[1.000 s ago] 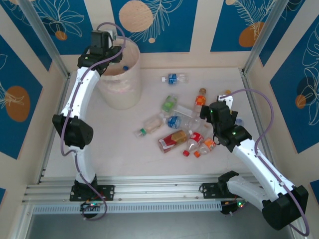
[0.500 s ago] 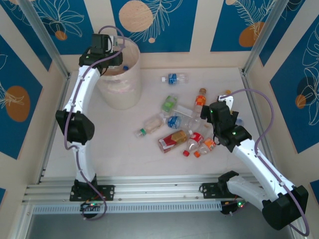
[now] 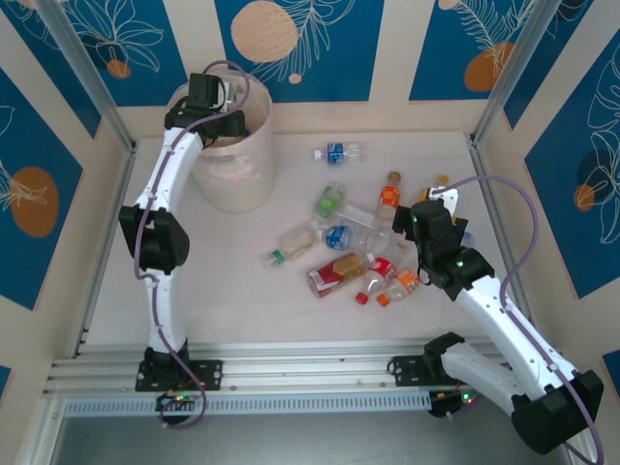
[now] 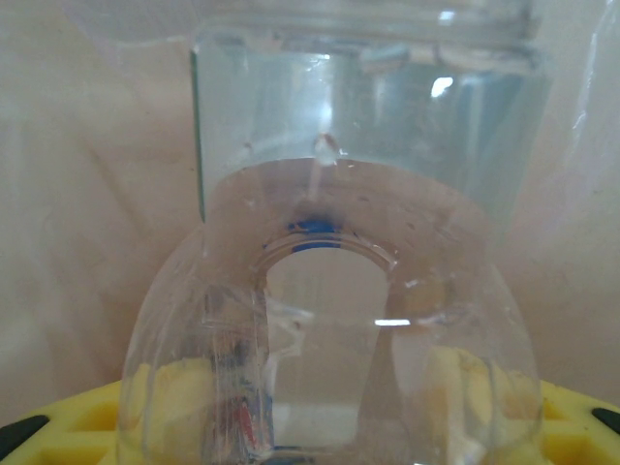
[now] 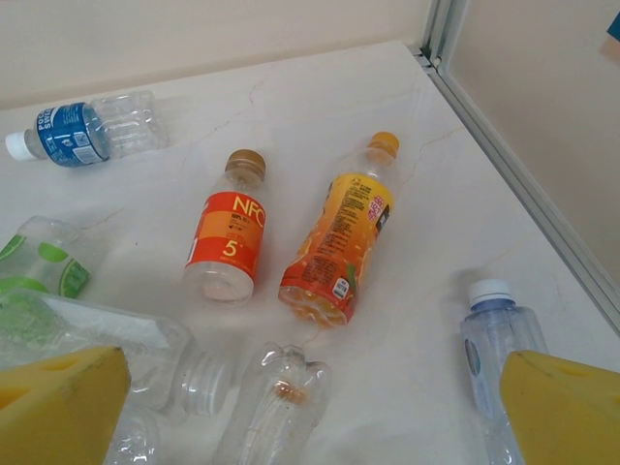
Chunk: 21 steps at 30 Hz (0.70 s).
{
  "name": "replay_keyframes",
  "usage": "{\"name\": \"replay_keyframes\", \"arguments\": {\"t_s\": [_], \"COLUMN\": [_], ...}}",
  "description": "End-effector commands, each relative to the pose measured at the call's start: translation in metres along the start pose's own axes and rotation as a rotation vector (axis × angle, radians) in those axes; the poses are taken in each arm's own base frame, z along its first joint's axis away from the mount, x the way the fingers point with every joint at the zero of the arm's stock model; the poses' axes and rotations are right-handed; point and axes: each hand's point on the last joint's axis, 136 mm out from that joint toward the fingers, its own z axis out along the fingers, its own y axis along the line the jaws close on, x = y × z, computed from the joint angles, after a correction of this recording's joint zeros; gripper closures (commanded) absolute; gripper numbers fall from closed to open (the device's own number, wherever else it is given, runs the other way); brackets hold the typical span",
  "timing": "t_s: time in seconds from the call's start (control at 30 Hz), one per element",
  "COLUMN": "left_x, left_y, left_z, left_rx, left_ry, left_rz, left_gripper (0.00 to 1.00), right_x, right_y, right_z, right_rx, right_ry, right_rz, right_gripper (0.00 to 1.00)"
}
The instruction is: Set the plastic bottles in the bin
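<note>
1. Overhead: the left pincer hangs over the mouth of the bin, a tall, round, translucent cream tub at upper left. Its grip cannot be told from up here. The plastic bottles lie scattered on the pale desk right of centre, with a blue-labelled bottle apart above them. The right pincer hovers at the heap's right edge.

2. Left wrist: what the overhead hides shows here. Yellow pads at the bottom edge pinch a clear bottle, glossy and round-shouldered, with a blue spot showing through it. Behind it is the bin's milky cream wall.

3. Right wrist: this pincer's yellow pads sit in the lower corners, spread wide and holding nothing.
   - At centre, a brown-capped bottle with a red-orange label lies just beside an orange-capped bottle.
   - The blue-labelled bottle lies at upper left.
   - A white-capped bottle lies at lower right.
   - A crumpled bottle lies at bottom centre.
   - The desk looks faintly veined, and a metal rail runs along its right edge.
</note>
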Motion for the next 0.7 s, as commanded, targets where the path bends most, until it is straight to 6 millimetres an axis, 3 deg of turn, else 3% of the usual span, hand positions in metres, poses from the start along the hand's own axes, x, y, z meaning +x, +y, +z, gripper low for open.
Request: {"name": "replay_keyframes", "arguments": {"t_s": [0.0, 0.67], "left_x": [-0.002, 0.048], "left_y": [0.002, 0.002], "left_z": [0.002, 0.048], "left_rx": [0.013, 0.038], "left_ry": [0.002, 0.16], "left_rz": [0.007, 0.022], "left_gripper": [0.56, 0.54], "right_x": [-0.005, -0.018], "right_y": [-0.005, -0.001], "right_z": [-0.006, -0.007], "right_rx": [0.016, 0.012], "right_ry": [-0.018, -0.025], "right_rz": [0.007, -0.006], "right_gripper": [0.01, 0.01]}}
